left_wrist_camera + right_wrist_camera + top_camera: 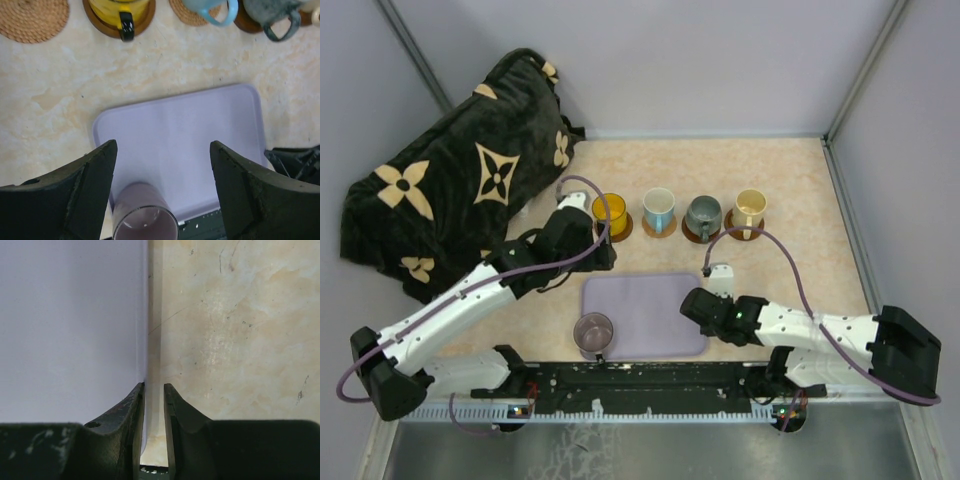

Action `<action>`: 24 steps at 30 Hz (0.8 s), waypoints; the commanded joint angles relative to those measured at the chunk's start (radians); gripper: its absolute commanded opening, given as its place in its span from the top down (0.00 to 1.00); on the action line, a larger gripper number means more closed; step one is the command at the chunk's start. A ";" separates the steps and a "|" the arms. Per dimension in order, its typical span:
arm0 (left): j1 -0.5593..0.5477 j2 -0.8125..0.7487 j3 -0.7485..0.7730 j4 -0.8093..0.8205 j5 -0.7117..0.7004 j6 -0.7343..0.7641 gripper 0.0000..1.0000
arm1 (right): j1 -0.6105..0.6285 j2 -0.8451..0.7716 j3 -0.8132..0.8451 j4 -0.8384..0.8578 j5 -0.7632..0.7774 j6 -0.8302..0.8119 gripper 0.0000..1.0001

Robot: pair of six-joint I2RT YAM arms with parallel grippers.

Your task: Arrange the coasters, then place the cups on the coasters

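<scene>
Four cups stand on coasters in a row at the back: yellow (610,212), light blue with a white inside (659,210), grey-green (704,215) and cream (750,209). An empty woven coaster (32,17) lies left of the yellow cup (120,12). The mauve cup (593,333) stands upright at the near left corner of the lavender tray (650,310). My left gripper (162,145) hangs open, high over the tray, with the mauve cup (145,217) below it. My right gripper (154,386) is slightly open at the tray's right edge (142,315); the rim lies against its left finger.
A dark plush blanket (450,190) with cream flower shapes fills the back left. A black rail (640,380) runs along the table's near edge. Grey walls close in the back and both sides.
</scene>
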 commanded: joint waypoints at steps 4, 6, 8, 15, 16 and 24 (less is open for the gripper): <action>-0.133 -0.043 -0.043 -0.090 -0.031 -0.116 0.21 | 0.009 -0.021 -0.024 0.025 -0.031 0.046 0.80; -0.166 -0.055 -0.054 -0.098 -0.037 -0.141 0.21 | 0.010 -0.027 -0.032 0.025 -0.041 0.047 0.84; -0.202 -0.068 -0.058 -0.143 -0.048 -0.167 0.22 | 0.017 -0.034 -0.038 0.020 -0.044 0.050 0.86; -0.351 -0.079 -0.070 -0.220 -0.103 -0.285 0.22 | 0.044 -0.049 -0.053 0.006 -0.052 0.074 0.89; -0.372 -0.076 -0.072 -0.227 -0.108 -0.301 0.22 | 0.052 -0.048 -0.050 -0.001 -0.050 0.083 0.89; -0.480 -0.065 -0.080 -0.283 -0.127 -0.383 0.21 | 0.124 -0.035 -0.016 -0.076 0.004 0.149 0.67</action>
